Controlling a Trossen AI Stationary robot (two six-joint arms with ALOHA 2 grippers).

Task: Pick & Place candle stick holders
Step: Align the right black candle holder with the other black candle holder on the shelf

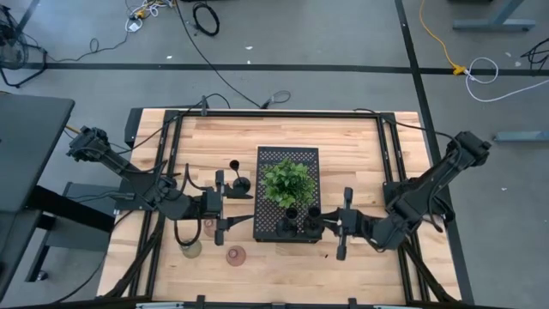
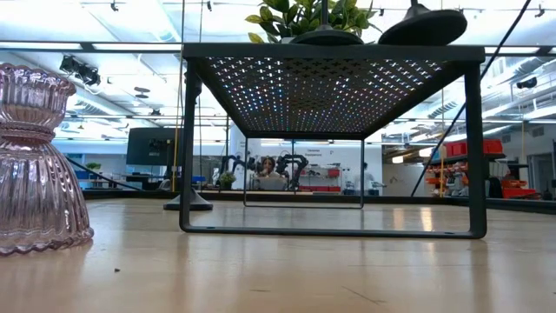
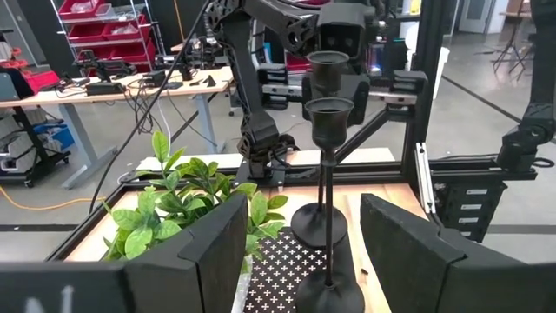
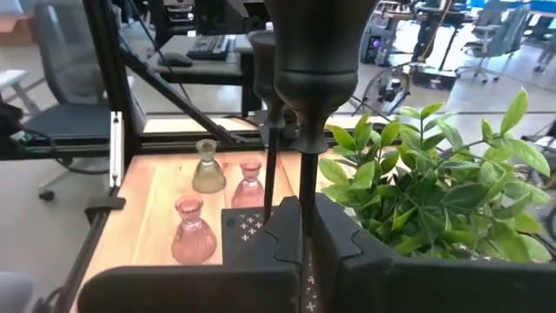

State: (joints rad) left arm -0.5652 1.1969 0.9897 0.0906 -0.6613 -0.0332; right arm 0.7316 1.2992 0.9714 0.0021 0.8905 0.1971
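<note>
The right gripper (image 4: 304,230) pinches the thin stem of a black candle stick holder (image 4: 313,52) tilted just above the perforated tray (image 1: 287,159), its base in view (a second black holder (image 3: 328,122) stands beside). The left gripper (image 3: 304,252), left of the tray, is spread. A ribbed pink holder (image 2: 35,161) sits near-left.
</note>
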